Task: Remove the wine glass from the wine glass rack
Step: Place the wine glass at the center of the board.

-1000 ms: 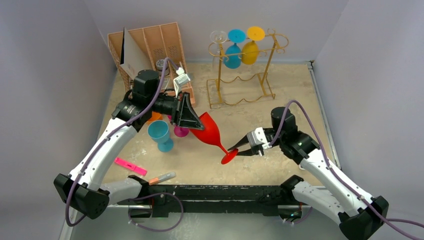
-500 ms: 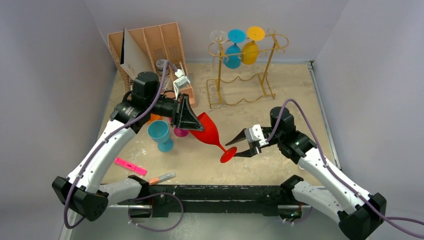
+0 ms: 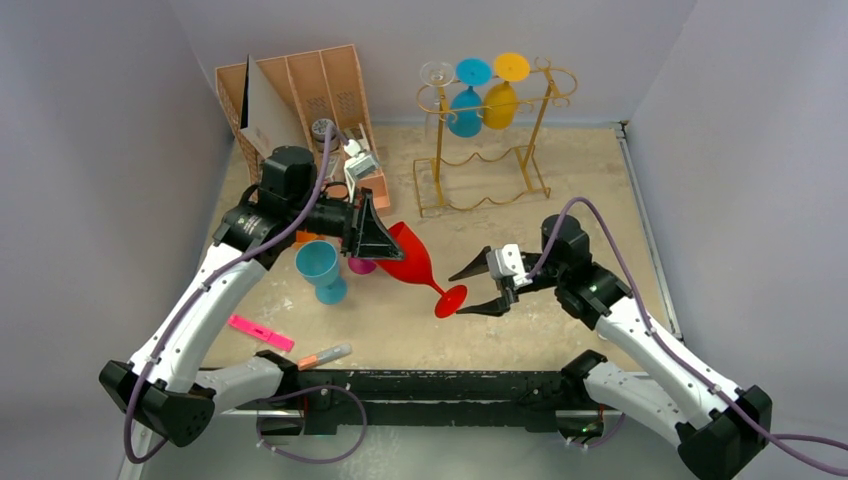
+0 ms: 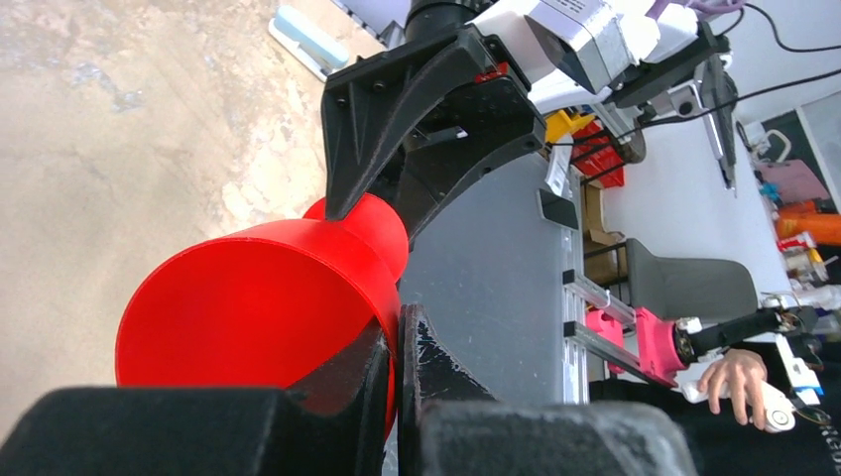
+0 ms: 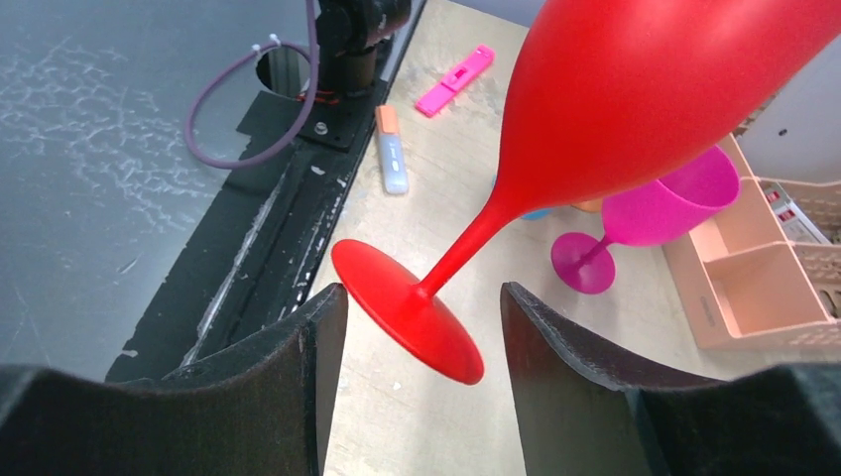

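Observation:
The gold wine glass rack [image 3: 438, 150] stands at the back with a clear [image 3: 437, 72], a blue [image 3: 465, 112] and a yellow glass [image 3: 500, 105] hanging upside down from it. A red wine glass [image 3: 412, 262] is off the rack, tilted over the table's middle. My left gripper [image 3: 385, 240] is shut on its rim, one finger inside the bowl [image 4: 258, 307] and one outside. My right gripper [image 3: 458, 294] is open, its fingers either side of the red foot [image 5: 407, 322] without touching it.
A teal glass [image 3: 320, 268] and a magenta glass [image 3: 362, 264] stand just left of the red one. A pink highlighter [image 3: 260, 332] and an orange-tipped marker [image 3: 325, 355] lie near the front edge. The tan slotted organiser [image 3: 300, 90] fills the back left.
My right gripper has opened off the red glass's foot, its fingers spreading wide. The left gripper keeps its hold and has drawn the glass slightly left and back.

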Available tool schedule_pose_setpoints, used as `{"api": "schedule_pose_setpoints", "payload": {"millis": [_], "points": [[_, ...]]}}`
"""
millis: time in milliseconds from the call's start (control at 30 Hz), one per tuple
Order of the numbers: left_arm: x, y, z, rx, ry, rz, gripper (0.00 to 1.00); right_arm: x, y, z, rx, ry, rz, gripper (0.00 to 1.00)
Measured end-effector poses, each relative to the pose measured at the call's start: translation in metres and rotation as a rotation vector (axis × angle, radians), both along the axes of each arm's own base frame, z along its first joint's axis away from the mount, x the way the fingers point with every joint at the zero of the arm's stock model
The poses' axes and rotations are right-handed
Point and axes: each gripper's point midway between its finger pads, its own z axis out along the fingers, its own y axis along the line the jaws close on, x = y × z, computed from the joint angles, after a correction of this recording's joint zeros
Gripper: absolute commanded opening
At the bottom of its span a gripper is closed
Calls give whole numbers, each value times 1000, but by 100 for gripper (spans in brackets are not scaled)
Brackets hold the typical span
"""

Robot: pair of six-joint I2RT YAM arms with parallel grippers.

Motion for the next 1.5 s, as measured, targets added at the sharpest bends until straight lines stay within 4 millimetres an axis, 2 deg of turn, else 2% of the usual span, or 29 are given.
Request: {"api": "schedule_pose_setpoints", "payload": {"millis": [167, 333, 467, 667, 867, 1067, 1300, 1500], "points": [[8, 2, -6, 40, -12, 60, 0, 4, -2, -3, -5, -7, -44, 62], [25, 10, -18, 144, 6, 180, 0, 10, -5, 0, 13, -42, -106, 63], [34, 10, -40, 233, 51, 235, 0, 21, -6, -3, 36, -57, -186, 63], [42, 17, -82, 405, 57, 339, 0, 57, -8, -6, 92, -34, -400, 66], [56, 30, -125, 588, 42, 460, 0, 90, -17, 6, 184, 22, -614, 70], [62, 37, -161, 741, 12, 525, 0, 108, -26, 12, 230, 97, -753, 72], [75, 53, -176, 828, -32, 638, 0, 124, -38, 6, 238, 177, -889, 75], [83, 53, -189, 844, -21, 688, 0, 138, -52, -8, 213, 270, -1030, 78]]}}
